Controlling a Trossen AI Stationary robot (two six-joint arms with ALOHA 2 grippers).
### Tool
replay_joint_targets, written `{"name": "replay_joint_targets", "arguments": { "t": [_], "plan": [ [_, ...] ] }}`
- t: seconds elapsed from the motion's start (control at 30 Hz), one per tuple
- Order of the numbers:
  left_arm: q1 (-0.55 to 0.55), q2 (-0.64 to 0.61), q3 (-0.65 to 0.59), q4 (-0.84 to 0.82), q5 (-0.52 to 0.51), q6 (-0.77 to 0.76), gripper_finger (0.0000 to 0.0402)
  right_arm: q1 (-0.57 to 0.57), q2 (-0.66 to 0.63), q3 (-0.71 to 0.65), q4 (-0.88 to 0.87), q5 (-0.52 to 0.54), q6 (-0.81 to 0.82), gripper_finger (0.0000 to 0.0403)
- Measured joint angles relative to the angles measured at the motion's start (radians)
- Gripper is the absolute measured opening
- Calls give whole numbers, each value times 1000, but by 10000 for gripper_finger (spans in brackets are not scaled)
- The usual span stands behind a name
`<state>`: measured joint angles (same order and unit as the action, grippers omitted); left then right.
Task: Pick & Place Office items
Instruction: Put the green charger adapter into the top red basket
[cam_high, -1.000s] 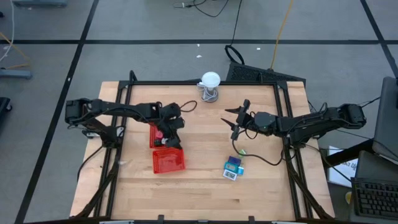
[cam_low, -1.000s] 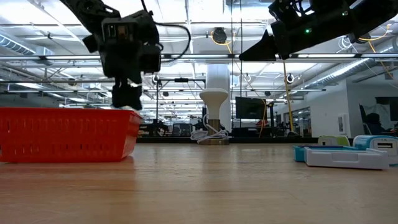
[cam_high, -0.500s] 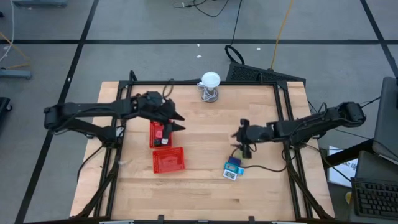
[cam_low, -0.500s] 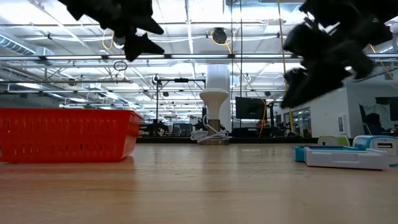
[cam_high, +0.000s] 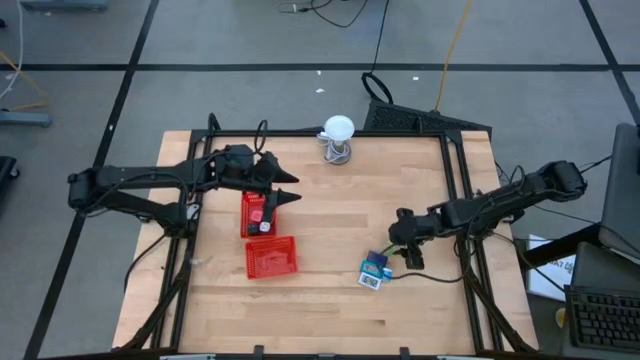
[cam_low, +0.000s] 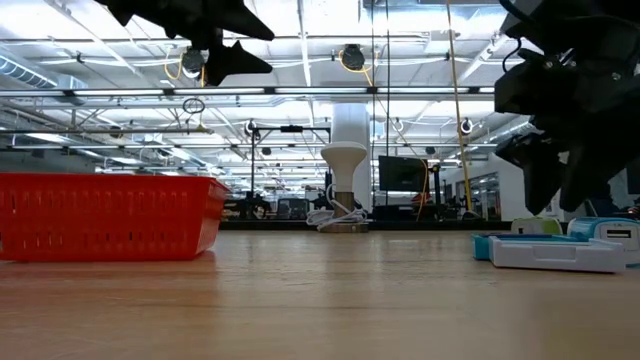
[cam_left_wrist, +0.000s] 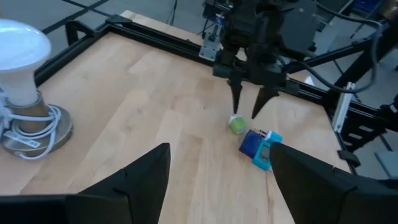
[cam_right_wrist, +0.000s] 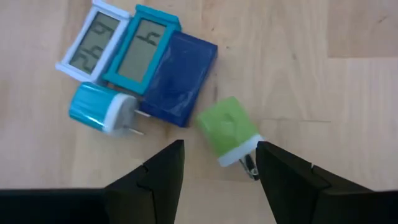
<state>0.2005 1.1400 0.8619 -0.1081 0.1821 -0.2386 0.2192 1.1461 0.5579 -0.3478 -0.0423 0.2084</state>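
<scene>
1. Wooden table (cam_high: 330, 300) in an open workshop, with two red mesh trays (cam_high: 270, 258) towards its left side.
2. Right gripper (cam_right_wrist: 221, 163) hovers, fingers spread and empty, over a small green plug adapter (cam_right_wrist: 229, 131).
3. Just beside the adapter lie a dark blue block (cam_right_wrist: 180, 78), a teal display (cam_right_wrist: 141, 51), a white display (cam_right_wrist: 96, 41) and a blue-and-white plug (cam_right_wrist: 101, 109).
4. Left gripper (cam_high: 288, 188) hangs open, empty, above the trays; one tray holds something red.
5. Most of the sorting looks undone.

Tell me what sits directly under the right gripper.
Under the open right gripper lies a green plug adapter on the table. Beside it: a blue box, two small clocks, a cyan plug. Nothing visibly hidden.
</scene>
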Motion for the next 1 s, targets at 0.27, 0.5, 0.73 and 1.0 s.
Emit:
{"name": "replay_joint_targets", "arguments": {
  "t": [0.27,0.5,0.73,1.0],
  "plan": [
    [0,0,0,0,-30,0,289,2,13,-60,140,42,-121,187],
    [0,0,0,1,-36,-1,275,1,14,-139,271,39,-146,187],
    [0,0,0,1,-36,-3,259,1,14,-167,271,41,-157,166],
    [0,0,0,1,-62,0,246,1,14,-167,370,51,-241,120]
  ]
}}
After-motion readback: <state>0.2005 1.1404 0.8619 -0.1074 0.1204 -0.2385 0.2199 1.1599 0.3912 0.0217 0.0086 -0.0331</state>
